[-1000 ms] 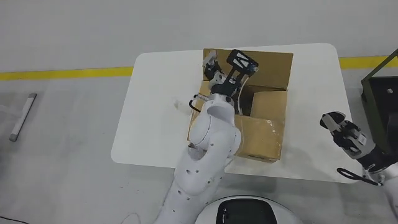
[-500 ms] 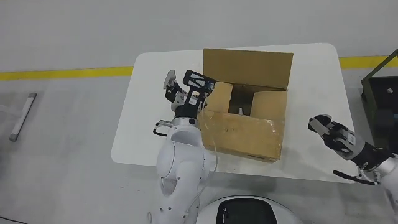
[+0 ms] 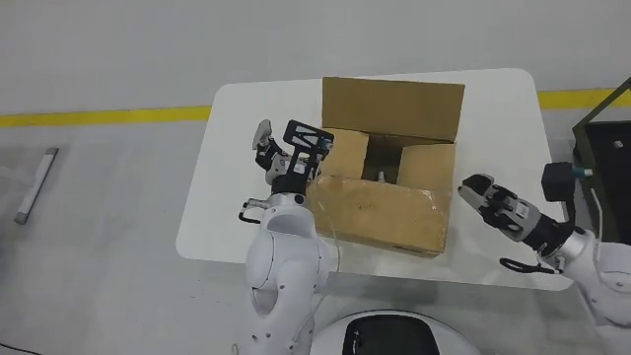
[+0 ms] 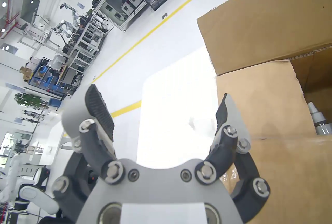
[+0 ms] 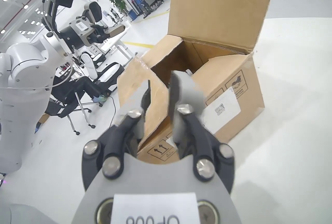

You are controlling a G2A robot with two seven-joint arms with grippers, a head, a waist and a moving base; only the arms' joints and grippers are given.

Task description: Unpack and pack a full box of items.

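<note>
An open cardboard box [image 3: 389, 212] stands in the middle of the white table [image 3: 232, 197], its far flap [image 3: 392, 106] laid back. Inside it a white-capped spray bottle [image 4: 317, 118] stands upright; the other contents are hidden. My left gripper [image 3: 264, 144] hovers just off the box's left wall [image 4: 262, 110], open and holding nothing [image 4: 160, 110]. My right gripper [image 3: 481, 197] hangs near the box's right side. Its fingers [image 5: 179, 90] are a little apart with nothing between them, pointing at the box [image 5: 207, 79].
A clear plastic item lies on the table left of the box, and bare table lies along its right edge [image 3: 513, 108]. A dark green cabinet [image 3: 603, 163] stands off the table's right end. Yellow floor tape [image 3: 99, 115] runs behind the table.
The left arm drew back from above the box opening to the box's left side. The right gripper moved left across the table toward the box's right wall.
</note>
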